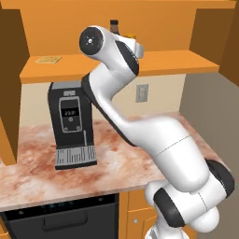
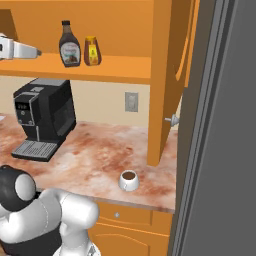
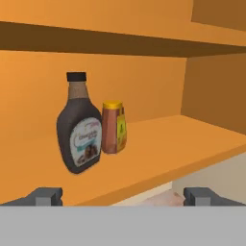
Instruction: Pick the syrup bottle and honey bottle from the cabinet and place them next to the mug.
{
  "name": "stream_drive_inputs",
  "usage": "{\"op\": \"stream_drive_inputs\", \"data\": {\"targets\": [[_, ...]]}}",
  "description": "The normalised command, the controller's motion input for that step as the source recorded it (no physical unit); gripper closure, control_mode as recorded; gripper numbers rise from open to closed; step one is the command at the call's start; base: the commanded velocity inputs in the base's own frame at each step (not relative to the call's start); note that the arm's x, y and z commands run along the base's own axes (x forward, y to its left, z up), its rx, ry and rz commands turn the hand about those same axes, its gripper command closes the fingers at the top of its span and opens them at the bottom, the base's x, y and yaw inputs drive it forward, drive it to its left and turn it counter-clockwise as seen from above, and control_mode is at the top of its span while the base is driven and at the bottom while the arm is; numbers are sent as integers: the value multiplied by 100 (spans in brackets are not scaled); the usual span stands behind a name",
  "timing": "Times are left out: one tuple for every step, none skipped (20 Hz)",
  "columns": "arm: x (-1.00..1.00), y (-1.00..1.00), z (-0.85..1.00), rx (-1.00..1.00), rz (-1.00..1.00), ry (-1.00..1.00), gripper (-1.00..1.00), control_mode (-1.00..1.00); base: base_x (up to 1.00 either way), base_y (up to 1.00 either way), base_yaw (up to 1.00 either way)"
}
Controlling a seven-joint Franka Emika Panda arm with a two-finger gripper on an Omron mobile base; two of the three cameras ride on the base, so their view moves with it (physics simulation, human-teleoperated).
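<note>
The syrup bottle (image 3: 79,126) stands upright on the open shelf of the orange cabinet (image 3: 158,144), its black cap up and its white label facing the hand camera. Just beside it, on the side nearer the cabinet's brown end wall, stands the shorter honey bottle (image 3: 114,127); in the hand view the two overlap slightly, so whether they touch I cannot tell. The pincer (image 3: 123,196) hangs in front of the shelf edge at about shelf height, its two dark fingertips (image 3: 48,195) spread wide apart with nothing between them, and it is well short of both bottles. In the right base view the pair sits on the shelf, syrup bottle (image 2: 69,44) and honey bottle (image 2: 91,51) side by side, above the marbled worktop (image 2: 95,155). On that worktop a black coffee machine (image 2: 44,116) stands against the wall under the shelf, and the white mug (image 2: 129,180) with dark liquid sits near the front edge, well apart from the machine. From the left base view the arm's wrist hides most of the bottles.
</note>
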Motion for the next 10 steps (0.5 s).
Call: {"op": "stream_drive_inputs", "data": {"targets": [[0,0,0,0,-7,-1,-100,-100,0,0,0],[0,0,0,0,-5,-2,-100,-100,0,0,0],[6,1,0,0,-2,-1,-100,-100,0,0,0],[12,1,0,0,-1,-1,-100,-100,0,0,0],[16,1,-1,0,0,0,-100,-100,0,0,0],[21,0,-2,0,0,0,-100,-100,0,0,0],[27,0,-1,0,0,0,-100,-100,0,0,0],[33,0,0,0,0,0,-100,-100,0,0,0],[36,0,0,0,0,0,-100,-100,0,0,0],[35,0,0,0,0,0,-100,-100,0,0,0]]}}
